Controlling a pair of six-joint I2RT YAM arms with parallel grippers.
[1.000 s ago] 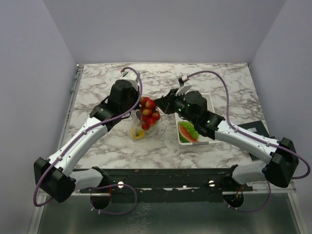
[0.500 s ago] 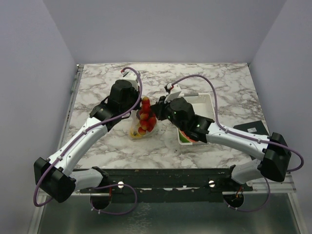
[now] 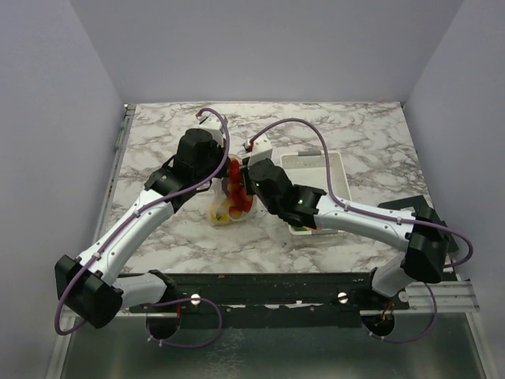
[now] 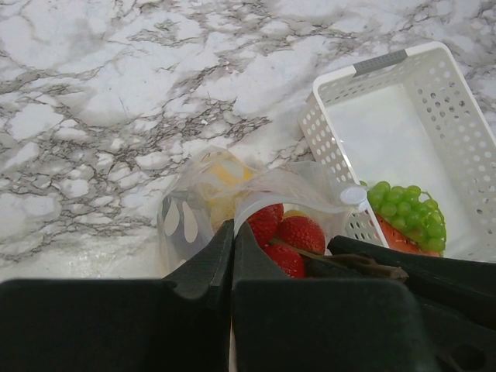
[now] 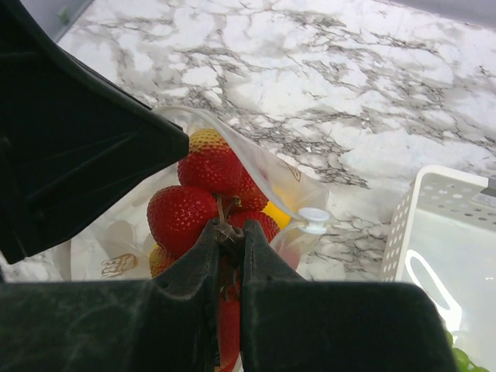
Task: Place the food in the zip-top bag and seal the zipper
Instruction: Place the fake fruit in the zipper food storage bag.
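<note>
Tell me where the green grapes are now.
In the left wrist view, the bunch of green toy grapes lies at right inside the white slotted basket, beside the red watermelon slice.

Table top (image 3: 158, 134): white marble pattern with grey veining, a metal strip (image 3: 120, 146) along its left edge. Plain pale lavender-grey walls (image 3: 260, 47) close it in at left, back and right; light is even, shadows soft. A black bar (image 3: 268, 288) runs across the near edge, a dull grey metal sheet (image 3: 276, 355) below it.
</note>
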